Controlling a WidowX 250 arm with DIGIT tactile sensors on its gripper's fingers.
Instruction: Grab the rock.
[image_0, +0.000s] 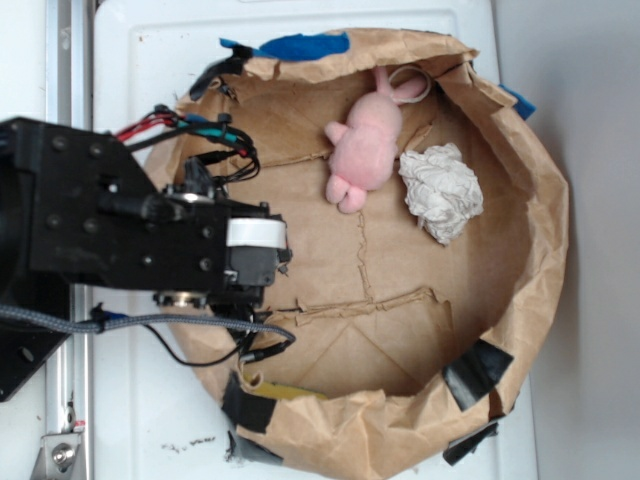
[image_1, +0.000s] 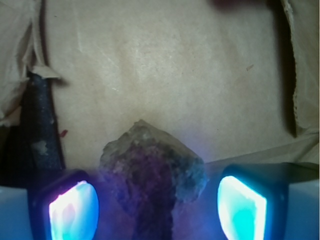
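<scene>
In the wrist view the rock (image_1: 152, 172), dark grey-brown and lumpy, lies on the brown paper floor between my two glowing blue pads (image_1: 74, 210). There is a gap on each side of it, so my gripper (image_1: 157, 210) is open around it. In the exterior view the rock is hidden under my arm and gripper (image_0: 255, 262), which hangs over the left side of the paper-lined bin (image_0: 540, 250).
A pink plush toy (image_0: 365, 140) and a crumpled white paper ball (image_0: 441, 190) lie at the far side of the bin. Black tape patches (image_0: 478, 372) sit on the rim. A dark strip (image_1: 40, 125) stands left of the rock in the wrist view.
</scene>
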